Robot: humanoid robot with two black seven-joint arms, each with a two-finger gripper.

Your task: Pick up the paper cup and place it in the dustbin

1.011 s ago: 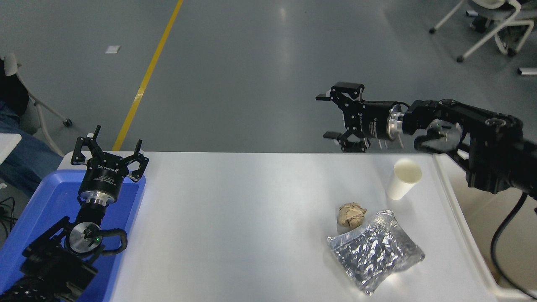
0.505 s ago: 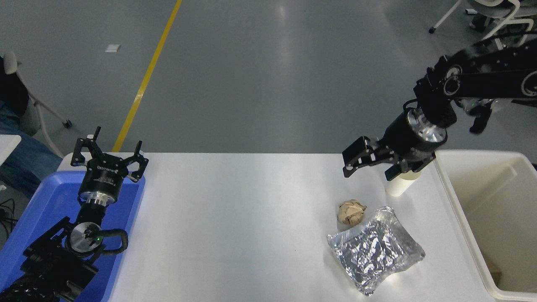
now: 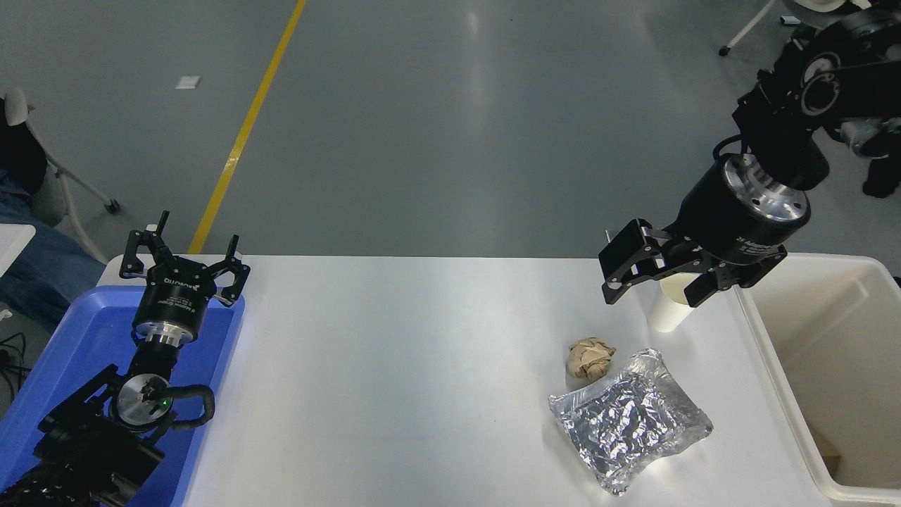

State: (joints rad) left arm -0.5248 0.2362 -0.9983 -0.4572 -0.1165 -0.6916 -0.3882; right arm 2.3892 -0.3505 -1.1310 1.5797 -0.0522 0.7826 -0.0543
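Plastic comes first on the left: a blue tray [image 3: 84, 338] sits at the table's left edge, and our left gripper [image 3: 184, 264] is parked above its far corner with its jaws spread and nothing between them, well out of the way of the work. We read that parking as deliberate, since it leaves the white table [image 3: 394, 366] free for the other arm.

Moving right, a crumpled brown paper ball [image 3: 590, 358] lies just beside a silver foil pouch [image 3: 628, 426]; the two touch or nearly touch, and neither is our target. They sit nearer us than the cup, so a descent from above and behind should not disturb them.

Beyond the ball stands the paper cup [image 3: 665, 308], upright on the table near its far right part, close to the dustbin's left wall. Our right gripper [image 3: 658, 280] hangs over the cup's rim, pointing down and towards us, jaws spread wide. We judge the jaws are still well above the cup, not around it yet.

Farthest right, the dustbin [image 3: 767, 338] stands against the table's edge, open at the top. Its place just beside the cup suggests only a short carry is needed once we close and lift.
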